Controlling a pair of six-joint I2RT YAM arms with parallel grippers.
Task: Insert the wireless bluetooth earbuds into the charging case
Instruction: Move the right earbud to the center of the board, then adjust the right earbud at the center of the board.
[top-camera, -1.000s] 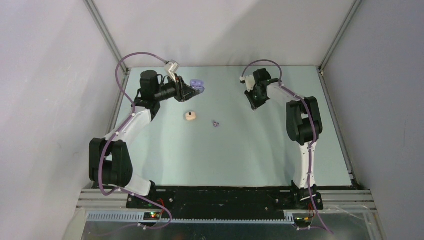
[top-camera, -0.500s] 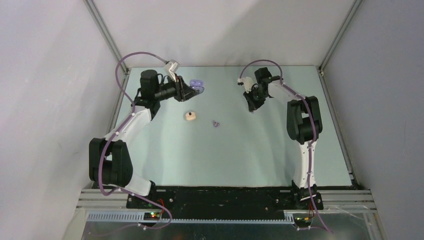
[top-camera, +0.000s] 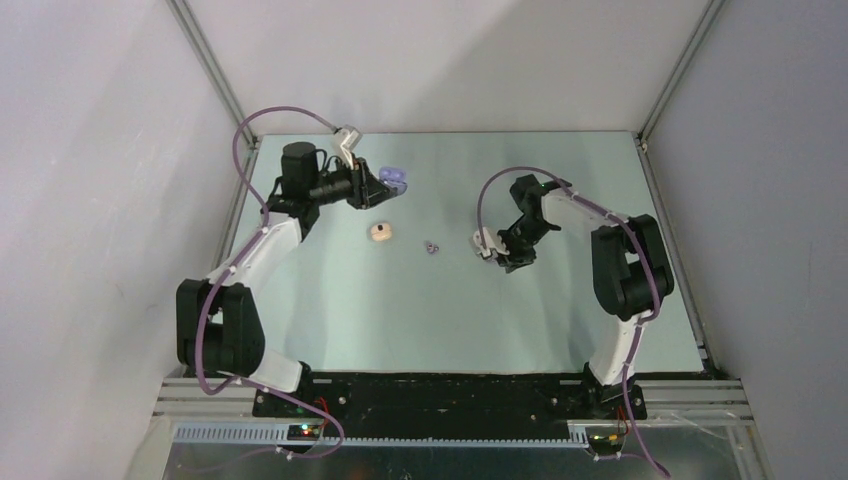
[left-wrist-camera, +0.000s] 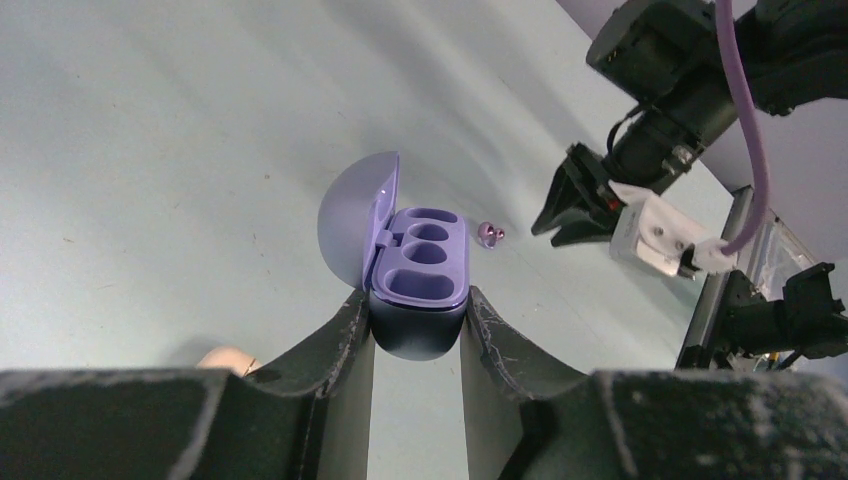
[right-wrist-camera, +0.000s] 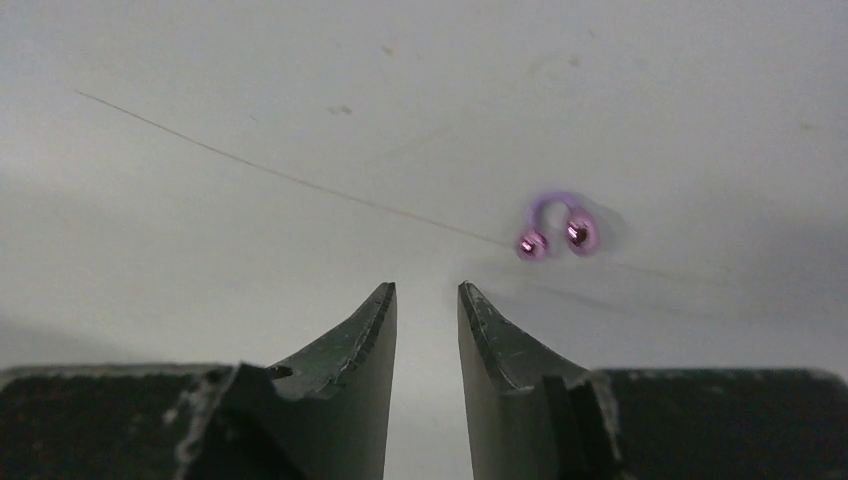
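Observation:
My left gripper (top-camera: 384, 186) is shut on the open purple charging case (top-camera: 394, 179) and holds it above the table at the back left. In the left wrist view the case (left-wrist-camera: 425, 250) sits between my fingers (left-wrist-camera: 340, 330), lid up, with its wells empty. One tiny purple earbud lies on the table; it also shows in the left wrist view (left-wrist-camera: 490, 234). My right gripper (top-camera: 503, 262) is low, to the right of it, narrowly open and empty. In the right wrist view the earbud lies just ahead and right of the gripper (right-wrist-camera: 426, 288). No cream-white earbuds show on their own.
A cream pebble-like case (top-camera: 380, 232) lies on the table left of the purple earbud, below my left gripper; its edge shows in the left wrist view (left-wrist-camera: 228, 358). Grey enclosure walls stand at the back and sides.
My right arm has swung from the back of the table forward, to beside the purple earbud. My left gripper with the case has barely shifted.

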